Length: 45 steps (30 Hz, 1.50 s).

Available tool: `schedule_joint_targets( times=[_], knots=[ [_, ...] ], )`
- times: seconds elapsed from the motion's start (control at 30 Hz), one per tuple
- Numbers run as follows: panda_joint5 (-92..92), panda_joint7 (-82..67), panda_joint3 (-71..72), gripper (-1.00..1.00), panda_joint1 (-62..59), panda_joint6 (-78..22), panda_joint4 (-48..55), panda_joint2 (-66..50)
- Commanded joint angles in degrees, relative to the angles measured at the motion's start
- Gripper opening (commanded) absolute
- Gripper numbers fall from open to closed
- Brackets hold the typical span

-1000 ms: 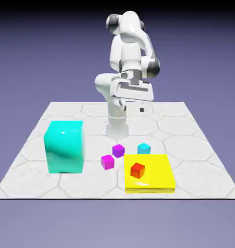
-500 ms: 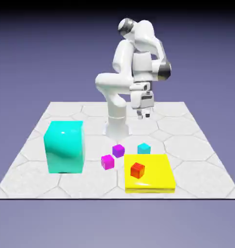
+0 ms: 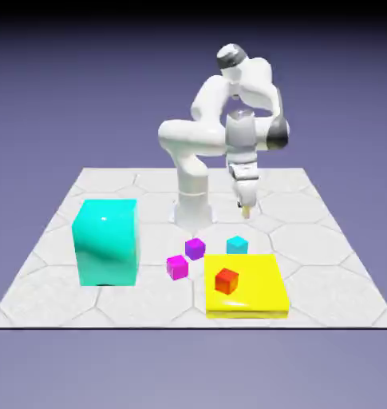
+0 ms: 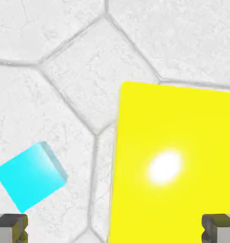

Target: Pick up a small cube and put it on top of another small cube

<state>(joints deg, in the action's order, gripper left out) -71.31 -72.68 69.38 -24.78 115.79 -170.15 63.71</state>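
— Four little cubes are sitting on the table [image 3: 61,264] in front of me. How is your claw looking?

— My claw [image 3: 246,210] is hanging in the air, pointing down, with nothing in it. In the hand view my two grey fingertips [image 4: 10,227] are showing at the bottom corners, spread far apart, so the jaws are standing wide and unclenched.

— And the small cube you are after?

— The small cyan cube [image 3: 238,244] is resting on the white tiles, just beyond the far edge of the yellow slab [image 3: 256,294] and close to it. My claw is hovering above and a little in front of it, well clear of it. In the hand view the same cube [image 4: 29,175] is lying low on that view's left, turned at an angle, with the yellow slab [image 4: 183,156] filling the lower right — a bright glare spot is shining on the slab's top.

— What else is lying around?

— A red cube [image 3: 227,279] is sitting on top of the yellow slab, toward its edge on the exterior view's left. A purple cube [image 3: 195,248] is resting on the tiles to the exterior view's left of the cyan one, and a magenta cube [image 3: 177,267] is lying just beside it, nearer the camera. Farther to the exterior view's left, the large glossy cyan block [image 3: 107,242] is standing on its own — well apart from the little ones.
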Motion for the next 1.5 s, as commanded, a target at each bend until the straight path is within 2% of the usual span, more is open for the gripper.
schedule_joint_targets(
  times=[0.0, 0.47, 0.8, 0.83, 1.17, 1.47],
  knots=[
    [-1.55, -2.50, 1.50, 0.00, -0.55, -1.26, -0.20, 0.67],
    [-22.26, -35.93, 21.65, 0.00, -7.95, -18.17, -2.86, 9.69],
    [-38.47, -38.96, 39.92, 0.00, -14.32, -13.06, 0.92, 7.64],
    [-38.47, -38.96, 39.92, -1.00, -14.32, -13.06, 0.92, 7.64],
    [-21.78, -35.81, 21.67, -1.00, -8.21, -18.13, -2.80, 9.28],
    [-0.14, -30.07, 22.34, -1.00, -19.89, -16.36, -0.51, -9.40]
  ],
)
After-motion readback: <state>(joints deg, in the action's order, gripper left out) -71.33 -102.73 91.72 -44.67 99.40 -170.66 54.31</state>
